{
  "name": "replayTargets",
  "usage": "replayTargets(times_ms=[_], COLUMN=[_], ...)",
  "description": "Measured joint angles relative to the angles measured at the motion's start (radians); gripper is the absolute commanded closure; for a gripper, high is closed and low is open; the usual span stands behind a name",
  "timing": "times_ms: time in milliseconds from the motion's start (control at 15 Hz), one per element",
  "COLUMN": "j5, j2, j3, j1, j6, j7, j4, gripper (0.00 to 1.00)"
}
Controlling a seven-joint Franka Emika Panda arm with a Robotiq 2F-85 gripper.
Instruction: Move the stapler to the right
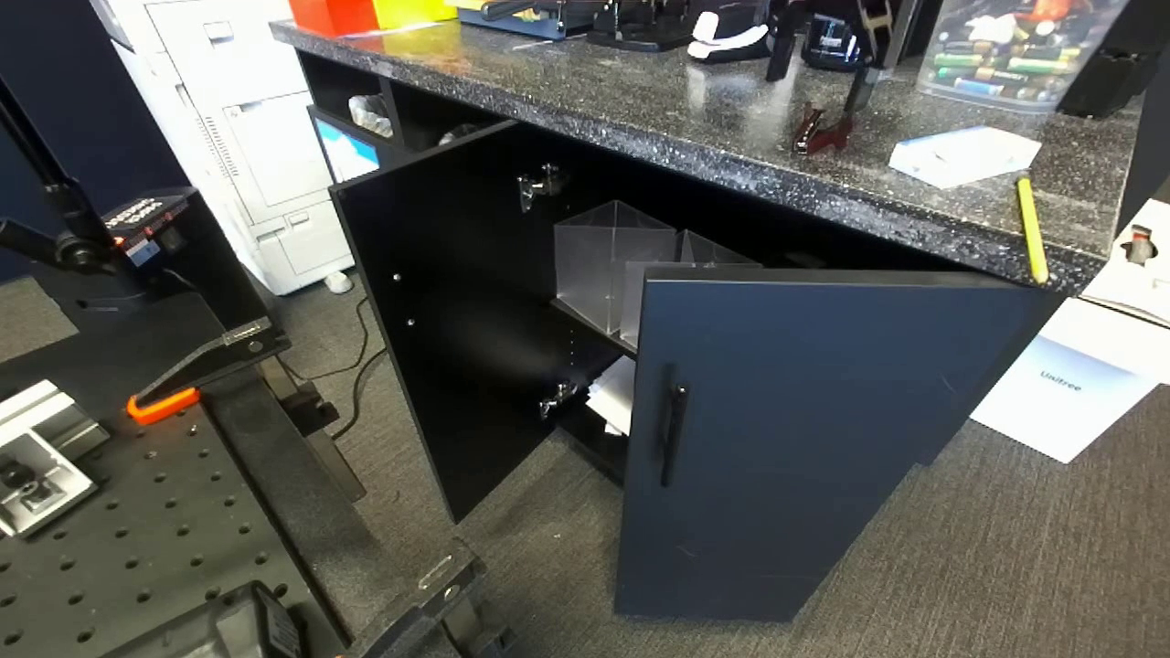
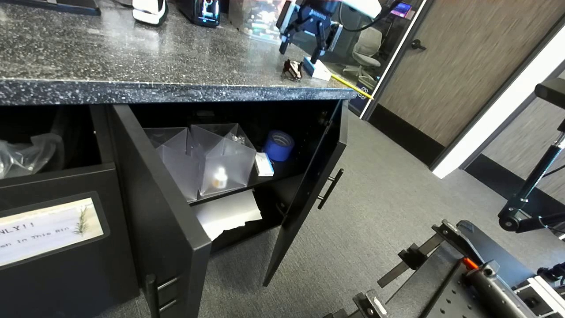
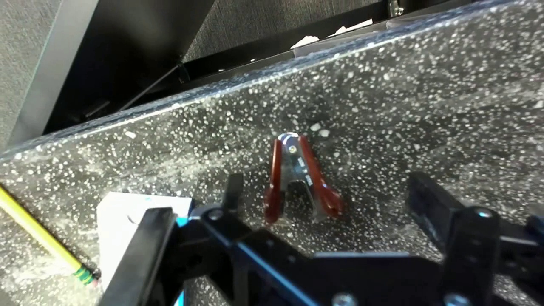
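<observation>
The stapler is small, with two dark red arms spread in a V and a metal middle. It lies on the speckled counter near the front edge, in both exterior views (image 1: 823,135) (image 2: 292,69) and in the wrist view (image 3: 312,170). My gripper is open and empty, pointing down, in both exterior views (image 1: 818,90) (image 2: 299,54). In the wrist view the gripper (image 3: 327,185) has its fingers wide apart, with the stapler between them, nearer the left finger in that picture. The fingers appear apart from the stapler. Their exact height above the counter is hard to tell.
A small white and blue box (image 3: 131,225) lies beside the stapler, close to one finger. A yellow pencil (image 1: 1030,228) lies past it, over the counter's edge. A clear bin of markers (image 1: 1015,55) stands behind. Two cabinet doors (image 1: 804,439) hang open below.
</observation>
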Motion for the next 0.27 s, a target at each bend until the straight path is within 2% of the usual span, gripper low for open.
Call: replayTargets(times_ms=[267], j5=[0.004], j2=[-0.071], j3=[0.01], j1=[0.009], j6=[-0.066], j7=[0.0], j4=[-0.001], gripper=[0.0])
